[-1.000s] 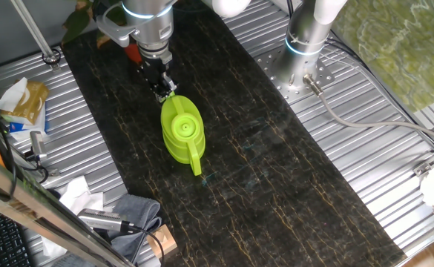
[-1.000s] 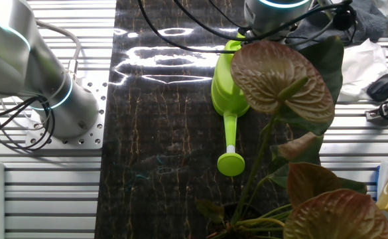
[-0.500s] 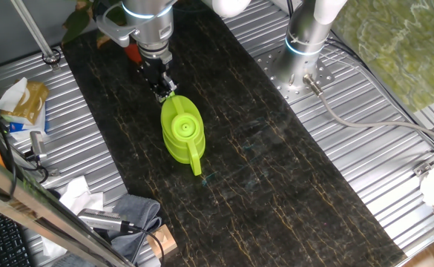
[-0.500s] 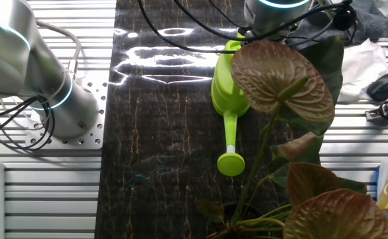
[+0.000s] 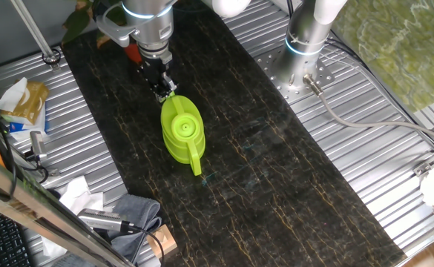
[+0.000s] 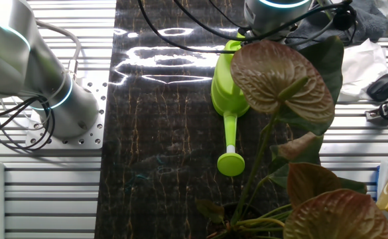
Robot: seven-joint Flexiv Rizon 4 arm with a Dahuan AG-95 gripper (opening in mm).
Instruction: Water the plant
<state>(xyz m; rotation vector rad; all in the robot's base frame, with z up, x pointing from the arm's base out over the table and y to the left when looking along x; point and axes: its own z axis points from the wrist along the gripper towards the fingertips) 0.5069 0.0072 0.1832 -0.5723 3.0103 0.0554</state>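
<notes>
The plant [image 6: 283, 76] fills the near right of the other fixed view with broad reddish-brown and dark green leaves. In one fixed view only its leaves [image 5: 76, 21] and orange-red pot [image 5: 132, 52] show behind the arm. A lime-green watering can [image 5: 181, 130] stands on the dark mat [image 5: 261, 170]. Its spout and round head [image 6: 231, 162] point toward the plant. My gripper [image 5: 166, 89] hangs at the can's plant-side end. Its dark fingers are too small to tell whether they touch the can. In the other fixed view only the arm's wrist [image 6: 273, 10] shows, behind the can [image 6: 228, 86].
A second arm's base [image 5: 304, 44] stands on the ribbed metal table beside the mat, also visible as [image 6: 54, 99]. Along the mat's other side lie a yellow bag [image 5: 27, 100], white tissue [image 5: 79, 194], a grey cloth [image 5: 135, 211] and cables.
</notes>
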